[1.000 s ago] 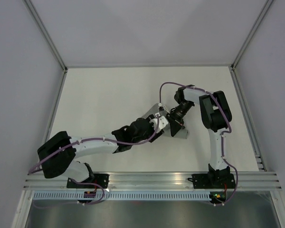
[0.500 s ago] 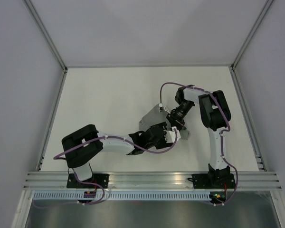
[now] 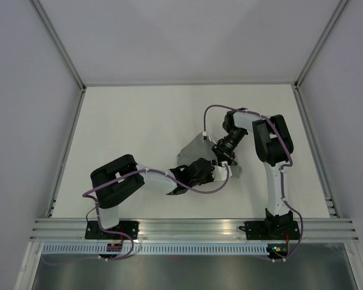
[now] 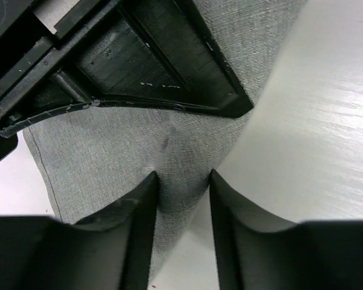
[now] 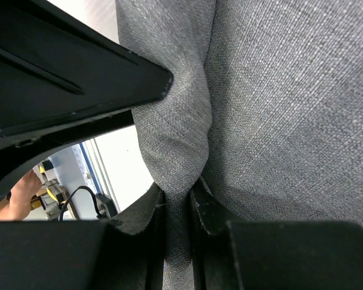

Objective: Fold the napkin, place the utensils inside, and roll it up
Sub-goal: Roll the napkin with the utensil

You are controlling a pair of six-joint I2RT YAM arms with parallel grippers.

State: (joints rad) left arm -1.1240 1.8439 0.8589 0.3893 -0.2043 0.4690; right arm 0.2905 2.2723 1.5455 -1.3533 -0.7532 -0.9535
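Note:
The grey napkin (image 3: 192,149) lies bunched at mid-table between both grippers. My right gripper (image 3: 225,158) is shut on a pinched-up fold of the napkin (image 5: 278,90), and the cloth is squeezed between its fingers (image 5: 177,193). My left gripper (image 3: 221,173) sits just in front of it at the napkin's near edge. In the left wrist view the jaws (image 4: 181,181) straddle a ridge of napkin (image 4: 139,145), with white table showing between the cloth and the right finger (image 4: 224,205). The utensils are out of view.
The white table (image 3: 139,121) is bounded by grey walls on the left, right and far sides. An aluminium rail (image 3: 193,226) with both arm bases runs along the near edge. Purple cables loop along both arms.
My left gripper has come down at the napkin's near edge, and its elbow has swung right. The right arm has kept still with its grip.

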